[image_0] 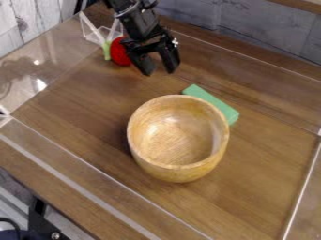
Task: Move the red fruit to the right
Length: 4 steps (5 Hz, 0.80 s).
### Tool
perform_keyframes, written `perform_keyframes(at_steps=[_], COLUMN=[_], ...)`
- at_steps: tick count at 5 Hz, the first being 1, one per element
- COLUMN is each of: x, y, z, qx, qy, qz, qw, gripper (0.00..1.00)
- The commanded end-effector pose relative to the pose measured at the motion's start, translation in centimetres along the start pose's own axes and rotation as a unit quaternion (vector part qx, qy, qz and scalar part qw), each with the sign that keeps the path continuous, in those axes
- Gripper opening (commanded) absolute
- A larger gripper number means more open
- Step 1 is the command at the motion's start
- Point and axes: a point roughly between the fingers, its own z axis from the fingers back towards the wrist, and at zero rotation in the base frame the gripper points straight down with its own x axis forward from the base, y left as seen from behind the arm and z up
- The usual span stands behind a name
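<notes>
My pincer is beside the red fruit at the table's far side

I have the red fruit just beside my pincer, on its left in the view, toward the far left of the wooden table. Part of the fruit's edge is hidden by my dark parts, so I cannot tell whether I touch it. A bit of something green shows at the fruit's left edge, and a pale, wiry thing stands just behind it on that side; I cannot make out what either one is.

Nearer the camera, and well apart from the fruit, sits the big round wooden bowl, its open mouth facing up. The flat green block lies close by the bowl's far right side, set at a slant. Between the fruit and the bowl I see bare wood.

My arm comes in from the top edge and slants down to the right, ending low over the wood. My fingers look dark and small here, and I cannot tell how far open they are or whether they have hold of anything.
</notes>
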Motion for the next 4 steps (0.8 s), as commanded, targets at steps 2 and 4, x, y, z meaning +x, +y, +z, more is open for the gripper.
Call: perform_keyframes(at_steps=[2, 4], x=[1.1, 1.1], y=[-2.9, -3.4], z=[2.7, 3.7], qx=[0.028, 0.053], qy=[-0.052, -0.071], qz=[-0.061, -0.090], qw=[0.9964, 0.9920], gripper=[1.00, 1.00])
